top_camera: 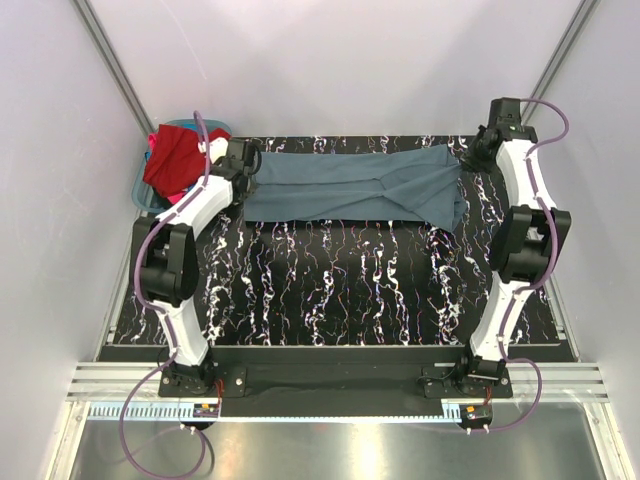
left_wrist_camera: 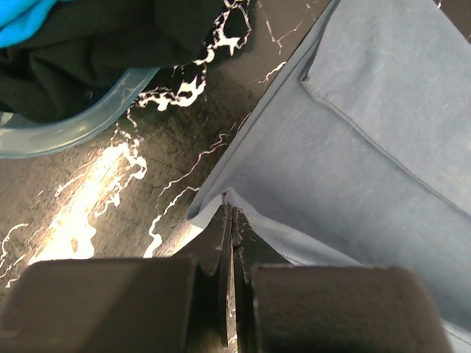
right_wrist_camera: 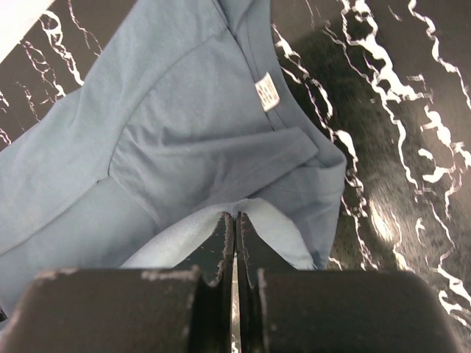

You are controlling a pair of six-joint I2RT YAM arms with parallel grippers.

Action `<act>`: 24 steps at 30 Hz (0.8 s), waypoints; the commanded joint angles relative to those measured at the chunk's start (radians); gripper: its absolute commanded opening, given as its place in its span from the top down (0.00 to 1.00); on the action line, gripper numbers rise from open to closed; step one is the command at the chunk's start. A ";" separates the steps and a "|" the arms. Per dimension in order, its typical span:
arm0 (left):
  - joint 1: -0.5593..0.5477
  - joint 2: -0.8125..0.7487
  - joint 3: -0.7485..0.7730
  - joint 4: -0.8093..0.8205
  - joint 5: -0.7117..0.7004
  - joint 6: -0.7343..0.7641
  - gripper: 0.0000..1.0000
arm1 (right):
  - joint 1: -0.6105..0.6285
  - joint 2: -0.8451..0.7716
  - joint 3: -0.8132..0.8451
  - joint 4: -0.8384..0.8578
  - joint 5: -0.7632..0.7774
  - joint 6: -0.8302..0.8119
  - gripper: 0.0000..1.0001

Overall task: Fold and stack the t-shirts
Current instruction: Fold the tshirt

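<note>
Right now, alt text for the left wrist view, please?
The left gripper is shut on the edge of a grey-blue t-shirt on the black marbled table. At upper left, a basket holds dark cloth and bright blue cloth.

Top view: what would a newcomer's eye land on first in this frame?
A slate grey-blue t-shirt lies stretched in a long band across the far side of the black marbled table, its ends pinched by the shut left tool and right tool. In the far left corner a teal basket holds a heaped red t-shirt.
</note>
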 commanded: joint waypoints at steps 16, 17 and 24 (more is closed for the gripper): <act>-0.017 0.052 0.103 0.038 -0.093 0.064 1.00 | 0.051 0.210 0.378 -0.085 -0.004 -0.100 1.00; -0.019 0.056 0.107 0.038 -0.095 0.067 1.00 | 0.052 0.224 0.401 -0.090 -0.003 -0.101 1.00; -0.034 0.082 0.143 0.036 -0.102 0.092 1.00 | 0.072 0.281 0.500 -0.107 -0.007 -0.126 1.00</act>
